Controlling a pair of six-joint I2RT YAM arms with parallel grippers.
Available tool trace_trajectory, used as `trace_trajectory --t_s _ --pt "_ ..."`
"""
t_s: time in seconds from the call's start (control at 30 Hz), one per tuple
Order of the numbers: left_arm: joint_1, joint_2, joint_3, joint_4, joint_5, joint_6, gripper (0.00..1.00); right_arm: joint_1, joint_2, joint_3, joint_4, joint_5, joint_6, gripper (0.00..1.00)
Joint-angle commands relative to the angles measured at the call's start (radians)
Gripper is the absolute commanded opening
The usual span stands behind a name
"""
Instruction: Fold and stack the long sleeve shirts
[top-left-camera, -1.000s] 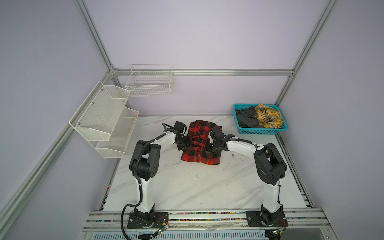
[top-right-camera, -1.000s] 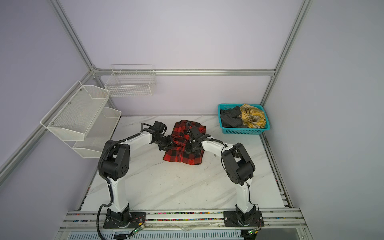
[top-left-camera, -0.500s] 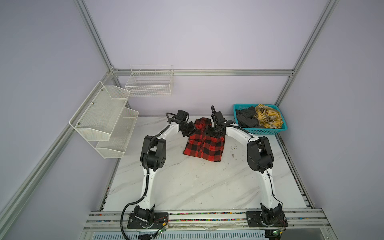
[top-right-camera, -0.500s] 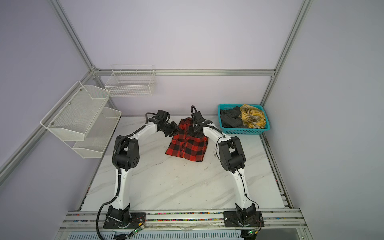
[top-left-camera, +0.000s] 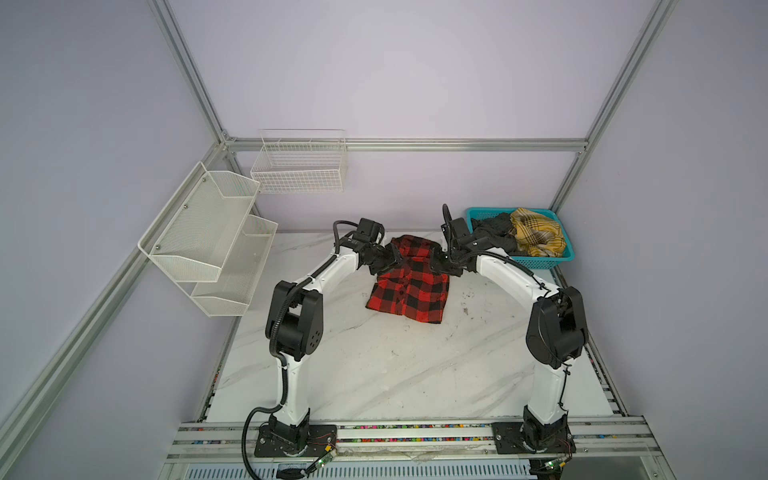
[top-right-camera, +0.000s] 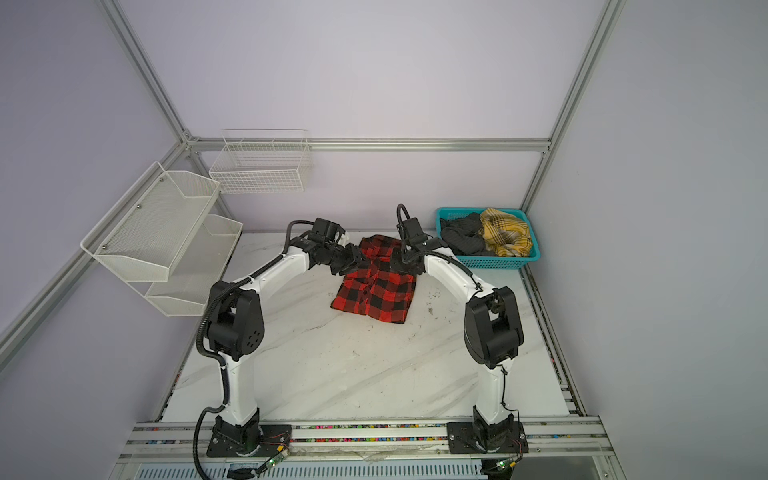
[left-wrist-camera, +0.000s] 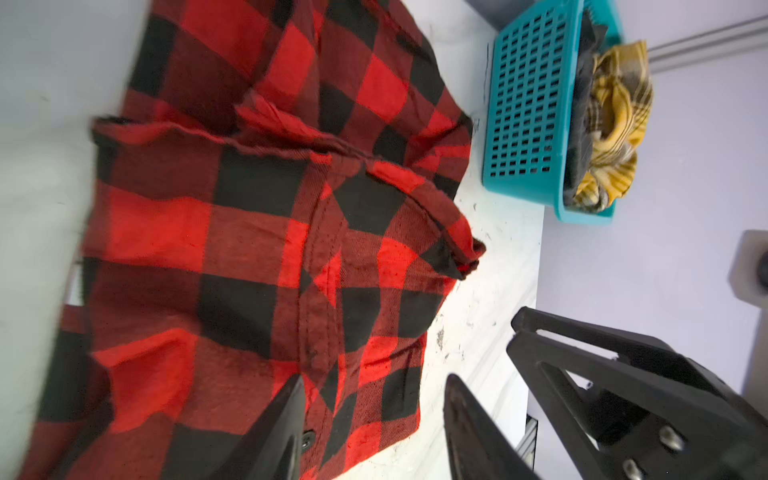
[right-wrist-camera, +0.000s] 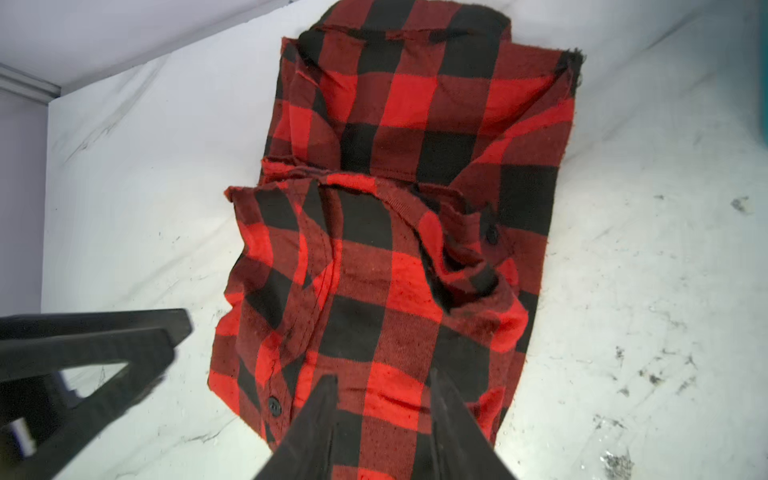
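A white marble table (top-left-camera: 395, 374), flecked with dark specks, filled the lower middle of my view. A teal plastic basket (top-left-camera: 540, 262) stood on its far corner, right of centre. At upper left, a white wire basket (top-left-camera: 299, 178) hung on the back wall, with a two-tier mesh shelf (top-left-camera: 199, 232) just left of it.

Both top views look down over the whole table (top-left-camera: 374, 374); each wrist view sits close above the flannel shirt (left-wrist-camera: 249, 232).

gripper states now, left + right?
Left gripper: open, over the flannel shirt, holding nothing.
Right gripper: open, holding nothing.
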Motion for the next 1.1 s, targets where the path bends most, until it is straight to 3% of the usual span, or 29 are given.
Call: trace_trajectory --t_s 0.0,0.13,0.23,0.47,0.67,0.77,0.9,1.07 --pt "-0.002 0.085 0.055 -0.009 0.031 0.043 0.53 0.036 0.029 -0.065 0.030 -0.023 0.036 0.42" --pt "-0.031 0.127 0.067 -0.034 0.030 0.066 0.52 0.060 0.047 -0.117 0.019 0.000 0.046 0.39" --pt "-0.067 0.088 -0.028 -0.039 -0.003 0.088 0.51 0.108 -0.016 -0.242 0.045 0.033 0.094 0.35" --pt "-0.109 -0.075 -0.500 0.054 -0.084 0.063 0.47 0.160 -0.169 -0.681 0.234 0.004 0.259 0.28" --pt "-0.150 -0.228 -0.785 0.143 -0.095 0.030 0.48 0.248 -0.297 -0.855 0.293 -0.045 0.349 0.26" --pt "-0.148 -0.304 -0.778 0.113 -0.121 0.038 0.55 0.306 -0.350 -0.833 0.230 -0.035 0.376 0.26" --pt "-0.146 -0.412 -0.627 -0.015 -0.172 0.064 0.66 0.327 -0.423 -0.725 0.124 0.014 0.374 0.28" --pt "-0.124 -0.568 -0.517 -0.149 -0.201 0.023 0.68 0.355 -0.380 -0.586 0.108 0.020 0.362 0.28"
